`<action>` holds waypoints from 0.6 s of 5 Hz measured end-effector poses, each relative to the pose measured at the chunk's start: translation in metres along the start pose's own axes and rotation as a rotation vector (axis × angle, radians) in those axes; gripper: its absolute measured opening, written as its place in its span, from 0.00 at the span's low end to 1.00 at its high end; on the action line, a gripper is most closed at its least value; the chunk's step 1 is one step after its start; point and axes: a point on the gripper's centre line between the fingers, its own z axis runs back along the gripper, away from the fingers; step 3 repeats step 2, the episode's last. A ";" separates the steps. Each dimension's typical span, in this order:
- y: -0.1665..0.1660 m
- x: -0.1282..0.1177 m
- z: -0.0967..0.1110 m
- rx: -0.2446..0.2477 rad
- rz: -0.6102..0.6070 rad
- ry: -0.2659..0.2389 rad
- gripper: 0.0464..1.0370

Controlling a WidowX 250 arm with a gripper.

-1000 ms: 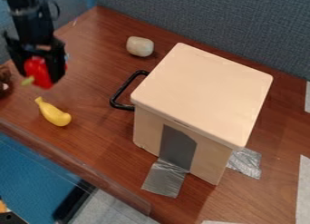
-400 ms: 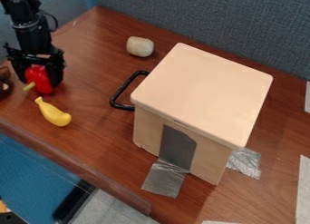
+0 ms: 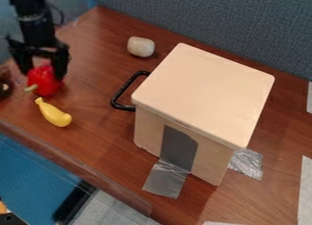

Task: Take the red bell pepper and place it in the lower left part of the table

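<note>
The end effector (image 3: 44,77) is spread wide, its tips on either side of the red bell pepper (image 3: 45,86). The pepper sits on the desk (image 3: 101,133) near the banana's (image 3: 55,115) narrow end.

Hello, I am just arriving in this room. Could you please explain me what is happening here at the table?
A black robot arm is handling a red bell pepper at the left side of the table. The pepper appears to rest on the tabletop, just behind the yellow banana. The gripper is open around its upper part, a finger on each side, so it looks set down rather than held. The wooden box stands to the right.
</note>
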 end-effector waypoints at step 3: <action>-0.020 0.009 0.050 0.058 -0.094 -0.066 0.96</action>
